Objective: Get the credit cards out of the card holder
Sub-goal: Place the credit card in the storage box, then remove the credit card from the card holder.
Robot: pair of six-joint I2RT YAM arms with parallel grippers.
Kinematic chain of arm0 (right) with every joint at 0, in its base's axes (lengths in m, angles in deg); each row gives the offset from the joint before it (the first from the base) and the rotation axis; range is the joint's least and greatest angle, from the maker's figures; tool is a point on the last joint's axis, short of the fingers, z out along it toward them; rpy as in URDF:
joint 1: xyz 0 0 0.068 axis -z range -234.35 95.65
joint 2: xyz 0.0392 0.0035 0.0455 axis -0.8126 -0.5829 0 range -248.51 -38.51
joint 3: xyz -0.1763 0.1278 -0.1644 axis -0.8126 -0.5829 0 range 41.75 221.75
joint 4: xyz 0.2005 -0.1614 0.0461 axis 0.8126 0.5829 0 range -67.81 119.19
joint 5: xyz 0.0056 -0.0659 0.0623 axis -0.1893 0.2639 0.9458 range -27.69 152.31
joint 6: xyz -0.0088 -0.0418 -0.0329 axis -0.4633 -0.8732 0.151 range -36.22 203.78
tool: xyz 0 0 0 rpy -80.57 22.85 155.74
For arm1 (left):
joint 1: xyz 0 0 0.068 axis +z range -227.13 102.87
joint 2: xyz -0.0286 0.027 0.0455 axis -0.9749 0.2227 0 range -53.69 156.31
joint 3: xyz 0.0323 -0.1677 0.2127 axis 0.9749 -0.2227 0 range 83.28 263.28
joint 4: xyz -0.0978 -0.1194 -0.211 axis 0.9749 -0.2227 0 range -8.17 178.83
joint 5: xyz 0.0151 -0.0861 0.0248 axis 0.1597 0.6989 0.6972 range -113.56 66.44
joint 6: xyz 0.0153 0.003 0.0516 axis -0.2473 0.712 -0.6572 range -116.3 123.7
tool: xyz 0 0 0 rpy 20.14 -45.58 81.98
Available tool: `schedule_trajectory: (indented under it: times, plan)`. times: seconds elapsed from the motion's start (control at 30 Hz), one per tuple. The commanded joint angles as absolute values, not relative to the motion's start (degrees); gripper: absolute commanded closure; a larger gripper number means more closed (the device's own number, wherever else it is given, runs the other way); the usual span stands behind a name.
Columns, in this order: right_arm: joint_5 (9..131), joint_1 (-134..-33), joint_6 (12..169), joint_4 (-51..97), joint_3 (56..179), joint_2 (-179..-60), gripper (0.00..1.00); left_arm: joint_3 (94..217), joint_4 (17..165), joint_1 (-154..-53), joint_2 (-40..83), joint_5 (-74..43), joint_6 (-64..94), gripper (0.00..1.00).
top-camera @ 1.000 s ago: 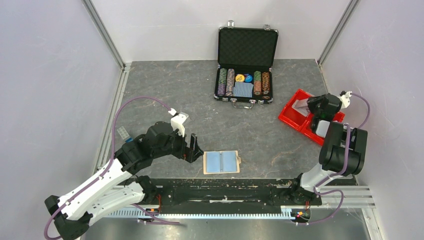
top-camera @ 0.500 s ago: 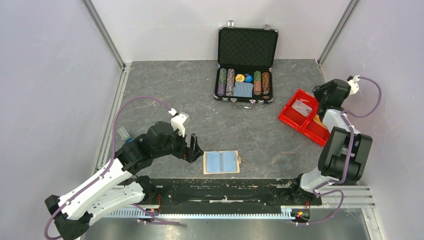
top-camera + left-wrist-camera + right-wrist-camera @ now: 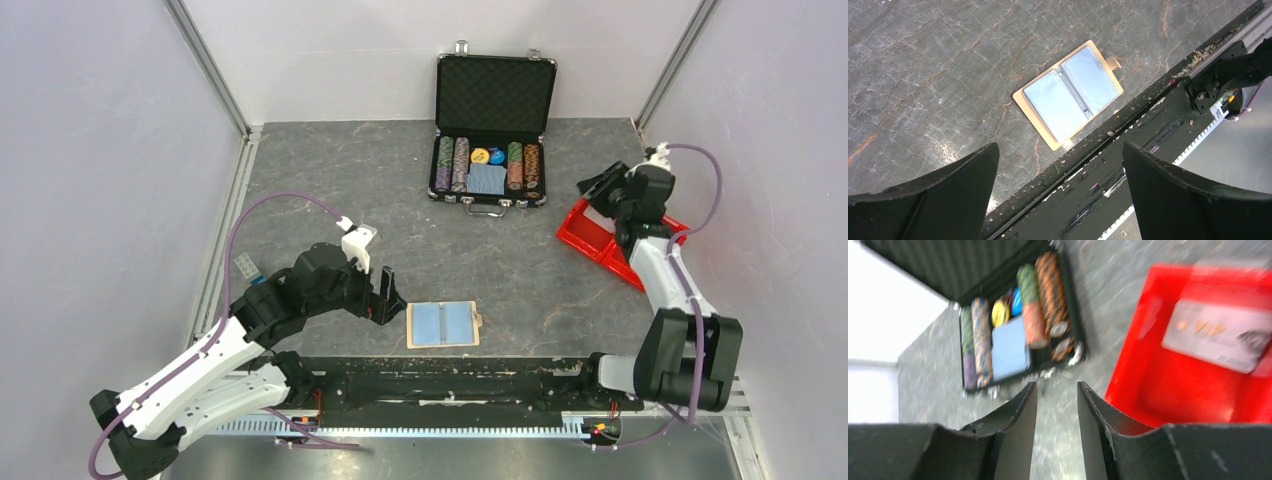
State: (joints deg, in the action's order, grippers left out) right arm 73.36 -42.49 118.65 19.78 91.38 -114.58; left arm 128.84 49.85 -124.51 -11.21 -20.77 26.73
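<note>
Where card holder (image 3: 443,323) lies open: grey veined tabletop (image 3: 330,180), pale walls (image 3: 90,150).

Left arm (image 3: 215,355): base is mounted at the near left; the white link is angled far and rightward, and the black wrist section is folded low, directed to the right. Left gripper (image 3: 388,296): fingers are spread wide, with nothing held between them; the jaws are seen reaching in from the bottom corners of the left wrist view.

Right arm (image 3: 672,285): base is mounted at the near right; the arm is stretched out toward the far right, bent at the elbow. Right gripper (image 3: 597,184): pointed leftward at the far right. Its fingers (image 3: 1013,415) are separated by only a narrow gap, and nothing is gripped.
</note>
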Motion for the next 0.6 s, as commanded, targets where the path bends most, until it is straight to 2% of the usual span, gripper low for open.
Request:
schedule_trajectory:
  times: [0.0,0.13,0.3,0.43,0.57]
  plan:
    - [81.9,-47.9,114.0,22.0,84.4,-107.1,0.62,128.6,50.3,-124.6,-11.2,-22.5,22.2,0.00]
    - [82.5,-54.0,111.4,25.4,77.3,-99.4,0.63,128.6,50.1,-124.6,-10.5,-23.3,22.5,0.00]
    - [85.6,-65.3,114.4,20.6,65.3,-88.9,0.64,128.5,50.0,-124.6,-9.9,-24.9,24.6,0.05]
    - [83.5,-74.5,118.6,17.3,58.3,-82.5,0.66,127.7,51.7,-124.6,-7.9,-20.4,28.5,0.23]
    - [79.5,-84.4,119.9,15.7,55.1,-79.2,0.66,123.3,60.4,-124.6,-4.8,-12.8,36.1,0.59]
